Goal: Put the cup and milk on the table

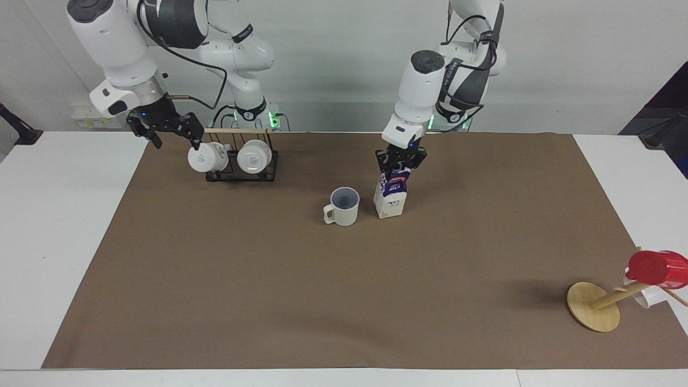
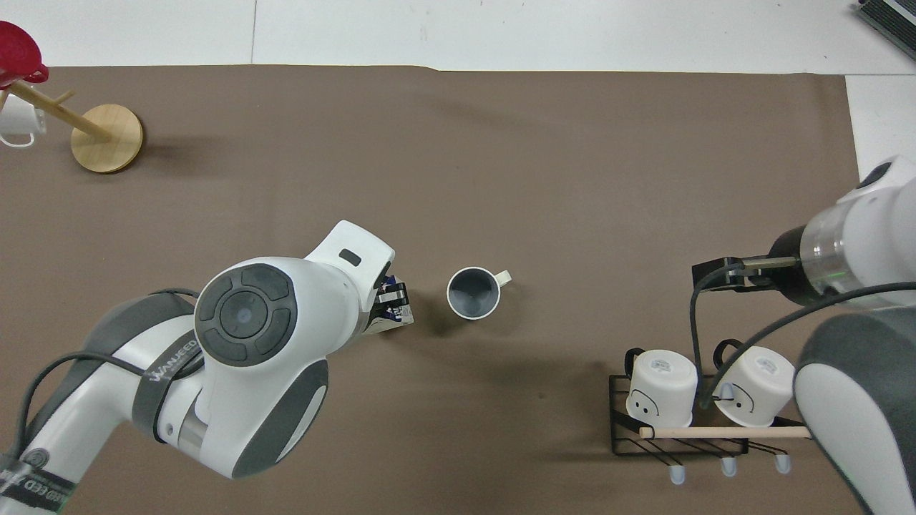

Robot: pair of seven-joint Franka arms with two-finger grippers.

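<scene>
The cream cup (image 1: 344, 207) stands upright on the brown sheet of the table (image 1: 344, 301), handle toward the right arm's end; it also shows in the overhead view (image 2: 473, 293). The milk (image 1: 391, 196) is upright right beside the cup, toward the left arm's end, its base at the sheet. My left gripper (image 1: 400, 163) is shut on the carton's top. In the overhead view the left arm hides most of the milk (image 2: 393, 313). My right gripper (image 1: 174, 137) is open and empty, raised over the sheet's edge beside the mug rack.
A black wire rack (image 1: 242, 174) holding two white mugs stands near the right arm's base; it also shows in the overhead view (image 2: 680, 443). A wooden mug tree (image 1: 594, 306) with a red cup (image 1: 657, 267) and a white mug stands at the corner far from the robots, at the left arm's end.
</scene>
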